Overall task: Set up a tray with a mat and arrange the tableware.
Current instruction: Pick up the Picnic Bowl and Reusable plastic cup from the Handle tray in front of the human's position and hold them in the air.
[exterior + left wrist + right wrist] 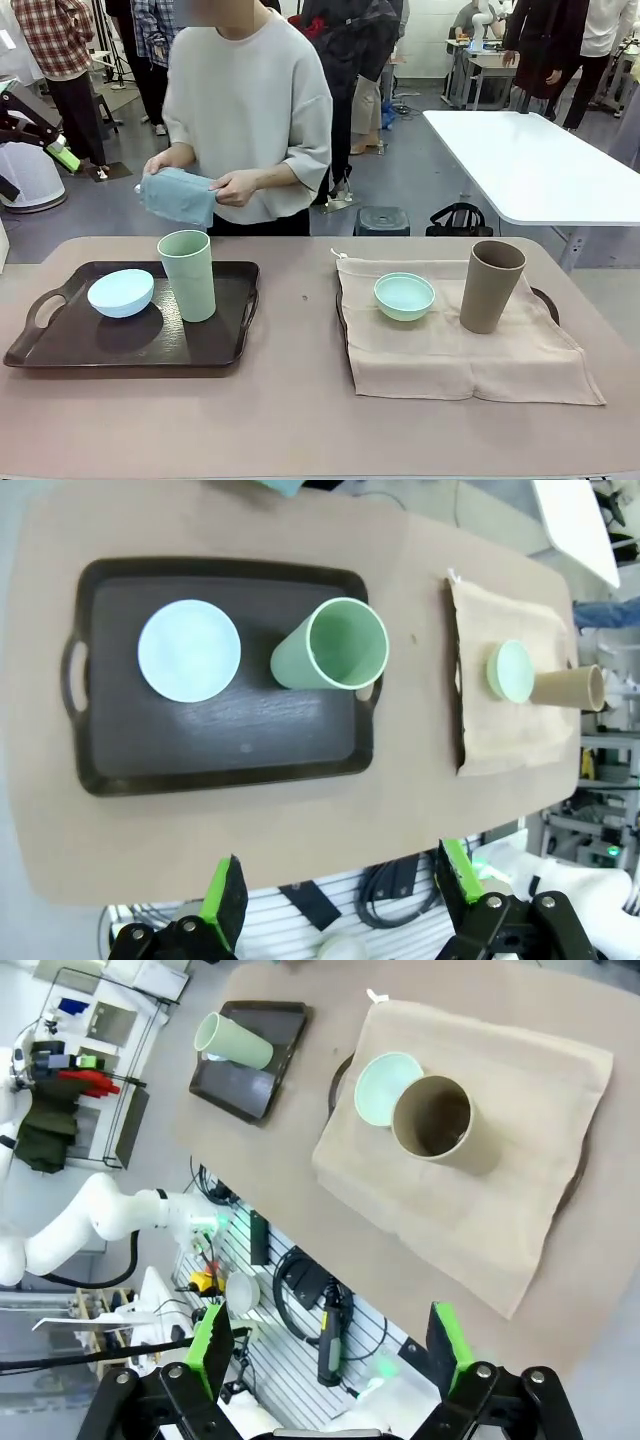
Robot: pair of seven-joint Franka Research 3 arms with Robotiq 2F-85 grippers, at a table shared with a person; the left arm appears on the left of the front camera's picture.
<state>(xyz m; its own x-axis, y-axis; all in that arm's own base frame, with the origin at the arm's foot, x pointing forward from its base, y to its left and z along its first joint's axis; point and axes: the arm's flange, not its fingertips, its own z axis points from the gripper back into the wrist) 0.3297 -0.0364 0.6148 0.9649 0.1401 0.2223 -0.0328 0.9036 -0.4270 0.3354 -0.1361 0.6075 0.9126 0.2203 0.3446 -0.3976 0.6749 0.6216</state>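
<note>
Fingers apart, two bowls, two cups

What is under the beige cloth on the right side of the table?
A dark tray: its rim shows at the beige cloth's left edge and a handle shows beside the brown cup. The rest of the tray is covered.

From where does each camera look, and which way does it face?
Front: fixed at the robot's table edge, faces across to the person holding a blue cloth; the left arm shows at left.
Left wrist: high above, faces down at the dark tray; the open left end effector shows at bottom.
Right wrist: high above, faces down at the mat; the open right end effector shows at bottom.
Shared: both wrist views show the pale green cup.
</note>
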